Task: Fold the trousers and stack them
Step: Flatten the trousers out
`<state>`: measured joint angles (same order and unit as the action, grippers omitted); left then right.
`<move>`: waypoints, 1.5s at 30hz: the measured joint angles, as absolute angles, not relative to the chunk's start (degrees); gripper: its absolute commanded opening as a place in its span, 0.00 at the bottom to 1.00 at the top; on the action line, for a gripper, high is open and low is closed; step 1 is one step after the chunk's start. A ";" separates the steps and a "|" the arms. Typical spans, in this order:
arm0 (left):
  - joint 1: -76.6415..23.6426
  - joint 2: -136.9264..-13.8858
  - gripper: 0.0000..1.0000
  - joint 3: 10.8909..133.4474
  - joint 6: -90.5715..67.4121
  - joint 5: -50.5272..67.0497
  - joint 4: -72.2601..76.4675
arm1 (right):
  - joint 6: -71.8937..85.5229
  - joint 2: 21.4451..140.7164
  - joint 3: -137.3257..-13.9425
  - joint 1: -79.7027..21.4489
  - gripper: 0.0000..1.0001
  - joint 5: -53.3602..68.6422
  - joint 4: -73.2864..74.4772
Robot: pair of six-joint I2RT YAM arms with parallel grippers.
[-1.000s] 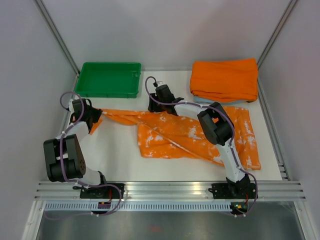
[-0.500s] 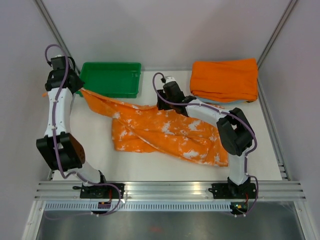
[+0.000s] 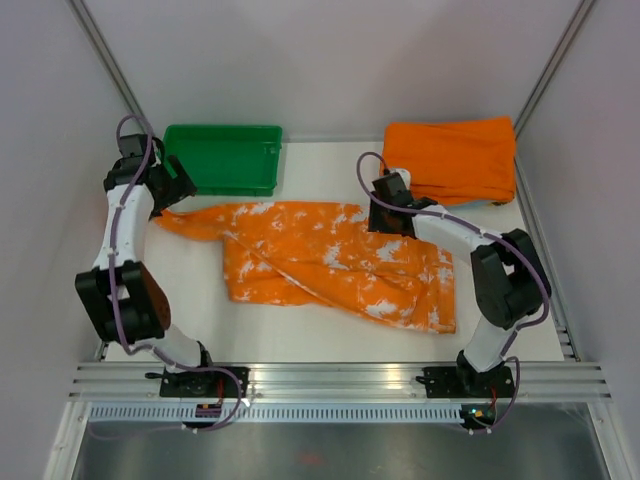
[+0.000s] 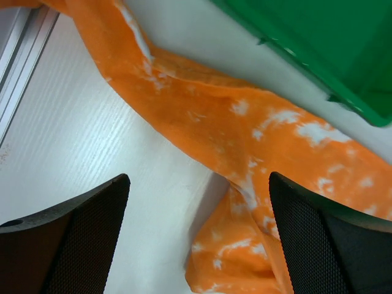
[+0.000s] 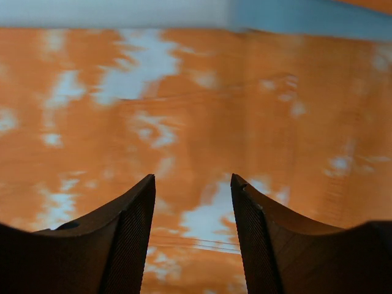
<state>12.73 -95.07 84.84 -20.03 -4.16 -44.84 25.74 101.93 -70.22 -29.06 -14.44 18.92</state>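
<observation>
The trousers [image 3: 330, 262] lie open on the white table [image 3: 250, 325], in the middle, not folded yet. Their long way runs from 9 o'clock to 4 o'clock in the top view. A thin end reaches out at 9 o'clock. The wide part with the waist spreads toward 4 o'clock.

The left gripper [image 3: 172, 190] is up by the thin end, next to the green tray [image 3: 220, 158]. In the left wrist view its 2 fingers [image 4: 79, 239] are far apart and hold nothing. The trousers [image 4: 245, 141] lie under them, a strip running from 10 o'clock to 4 o'clock. The tray [image 4: 331, 43] is at 1 o'clock.

The right gripper [image 3: 382, 212] is at the far edge of the trousers, near 1 o'clock. It is just beside the plain orange folded cloth [image 3: 450, 155]. In the right wrist view its fingers [image 5: 125, 245] have a gap between them and pinch nothing. The trousers [image 5: 196, 122] fill the view under them. A light blue strip [image 5: 306, 17] shows at 12 o'clock.

I think the next move is to grab 2 spots on the far edge and pull it toward 6 o'clock. Each arm is close to its own end. From the left fingers the cloth goes off toward 4 o'clock. From the right fingers it goes toward 7 o'clock. The left end is bunched, so it may be hard to grab just 1 layer.
</observation>
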 measured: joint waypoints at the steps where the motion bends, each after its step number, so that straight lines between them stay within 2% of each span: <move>1: 12.21 -92.07 1.00 84.03 -20.03 -3.57 -44.62 | 26.46 100.71 -67.75 -27.03 0.55 -14.87 19.25; 3: 10.20 -85.45 1.00 81.25 -20.05 -1.93 -43.31 | 27.70 98.83 -62.67 -22.74 0.47 -15.20 19.09; 4: 8.51 -82.13 1.00 79.55 -20.08 -1.04 -42.61 | 28.32 98.39 -60.49 -20.58 0.33 -15.14 19.14; 6: 4.12 -76.51 1.00 75.77 -20.51 0.58 -40.88 | 29.23 98.43 -57.45 -17.52 0.14 -15.14 19.14; 7: 1.74 -74.48 1.00 74.04 -20.78 1.61 -40.23 | 29.93 98.63 -56.23 -16.60 0.01 -15.14 19.18; 12: -8.32 -72.16 1.00 67.88 -21.87 4.05 -38.00 | 32.71 99.39 -56.16 -16.80 0.00 -16.62 18.55; 17: -12.34 -71.55 1.00 63.42 -22.35 4.64 -37.52 | 36.14 98.70 -54.89 -14.35 0.00 -16.12 17.28; 25: -12.73 -63.46 1.00 52.97 -26.44 4.43 -36.34 | 37.85 96.55 -51.53 2.26 0.00 -12.58 13.52; 30: -12.86 -59.53 0.99 45.74 -29.61 4.93 -32.51 | 37.04 98.89 -54.46 7.90 0.00 -11.62 14.13; 40: -14.24 -65.08 0.90 29.08 -37.21 9.85 -13.30 | 31.81 97.60 -56.16 8.49 0.01 -6.11 16.25; 45: -16.03 -70.39 0.86 27.29 -38.00 12.64 -1.87 | 28.36 89.86 -56.16 2.50 0.10 -3.49 18.72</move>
<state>-16.03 -70.39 27.29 -38.00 12.64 -1.87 28.36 89.86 -56.16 2.50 -3.49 18.72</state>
